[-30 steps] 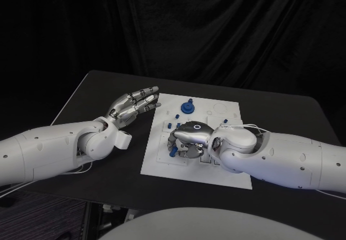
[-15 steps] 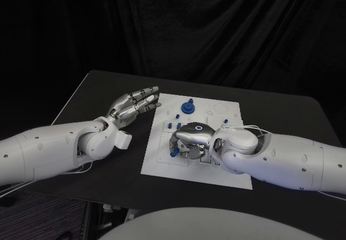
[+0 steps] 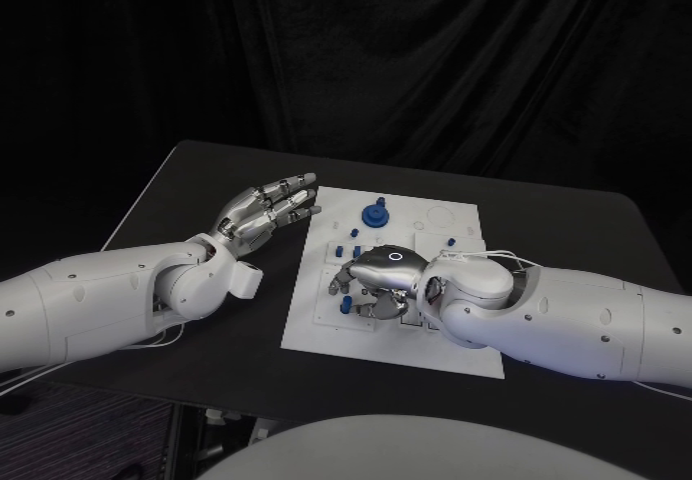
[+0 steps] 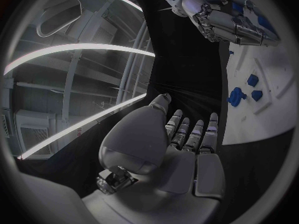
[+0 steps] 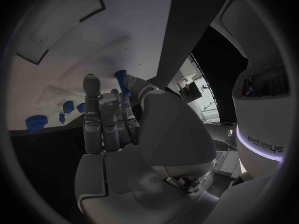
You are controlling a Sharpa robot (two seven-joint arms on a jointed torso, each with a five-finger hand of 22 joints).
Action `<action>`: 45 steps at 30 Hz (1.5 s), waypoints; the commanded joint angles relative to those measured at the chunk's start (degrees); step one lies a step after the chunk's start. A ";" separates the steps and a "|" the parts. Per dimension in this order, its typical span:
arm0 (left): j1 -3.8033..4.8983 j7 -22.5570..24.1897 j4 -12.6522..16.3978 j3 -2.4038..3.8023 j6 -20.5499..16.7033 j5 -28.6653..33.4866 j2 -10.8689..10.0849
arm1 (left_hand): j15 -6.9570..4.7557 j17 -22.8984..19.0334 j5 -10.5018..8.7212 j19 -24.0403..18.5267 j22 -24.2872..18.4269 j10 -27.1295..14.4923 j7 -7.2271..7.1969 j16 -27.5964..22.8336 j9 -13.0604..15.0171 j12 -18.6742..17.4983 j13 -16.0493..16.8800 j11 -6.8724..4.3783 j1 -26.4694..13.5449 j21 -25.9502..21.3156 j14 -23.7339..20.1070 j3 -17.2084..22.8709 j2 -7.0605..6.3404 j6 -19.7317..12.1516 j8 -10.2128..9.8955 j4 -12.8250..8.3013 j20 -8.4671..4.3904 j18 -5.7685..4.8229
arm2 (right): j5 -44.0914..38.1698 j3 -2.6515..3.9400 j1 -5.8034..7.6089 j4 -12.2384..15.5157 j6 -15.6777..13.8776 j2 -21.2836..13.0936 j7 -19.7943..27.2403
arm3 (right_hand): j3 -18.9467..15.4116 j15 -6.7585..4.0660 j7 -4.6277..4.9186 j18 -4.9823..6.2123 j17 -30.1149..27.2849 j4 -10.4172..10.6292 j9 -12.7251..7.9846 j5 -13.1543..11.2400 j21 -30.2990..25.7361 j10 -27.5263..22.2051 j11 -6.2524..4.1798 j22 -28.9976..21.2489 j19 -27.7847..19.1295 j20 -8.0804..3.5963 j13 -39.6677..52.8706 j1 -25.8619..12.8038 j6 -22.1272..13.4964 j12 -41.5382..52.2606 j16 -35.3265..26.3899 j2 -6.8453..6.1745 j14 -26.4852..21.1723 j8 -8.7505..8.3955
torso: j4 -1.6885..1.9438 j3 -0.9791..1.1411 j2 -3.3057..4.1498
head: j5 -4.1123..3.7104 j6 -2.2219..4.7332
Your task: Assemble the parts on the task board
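The white task board [image 3: 440, 225] lies mid-table. A large blue knob [image 3: 376, 213] stands near its far edge, with small blue pegs [image 3: 352, 235] close by. My right hand [image 3: 378, 280] is bent down over the board's near middle. In the right wrist view its thumb touches a small blue part [image 5: 121, 77] standing in the board [image 5: 93, 40], the fingers opened away from it. Another blue part [image 3: 343, 308] lies just beside that hand. My left hand [image 3: 268, 211] hovers at the board's left edge, fingers spread and holding nothing. The left wrist view shows its palm [image 4: 181, 154], blue parts [image 4: 236, 95] and the right hand [image 4: 224, 20].
The black table [image 3: 231, 170] ends close behind the left hand. More blue parts [image 5: 36, 122] stand on the board away from the right hand. Thin white cables [image 3: 498, 254] run along the right wrist.
The right hand's fingers have shifted slightly toward the board's left edge. The left hand has stayed where it was.
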 commanded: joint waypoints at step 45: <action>-0.14 3.15 0.33 0.05 -0.06 0.32 -0.72 | 0.56 0.08 0.47 0.20 -0.51 -0.51 0.21 0.53 0.01 -0.08 -0.05 -0.13 -0.48 0.02 -0.08 0.86 0.08 -0.02 0.11 -0.08 -0.24 -1.29 | 11.57 -0.29 8.37 3.18 0.26 -20.50 -6.08 | -5.59 0.30 1.93 0.59 -1.58 1.83 -5.55 3.64 -3.80 0.19 0.14 1.90 0.11 0.83 -1.89 5.02 5.66 5.98 0.64 3.45 -1.95 -3.34 | -0.02 0.03 0.02 | -2.14 -0.02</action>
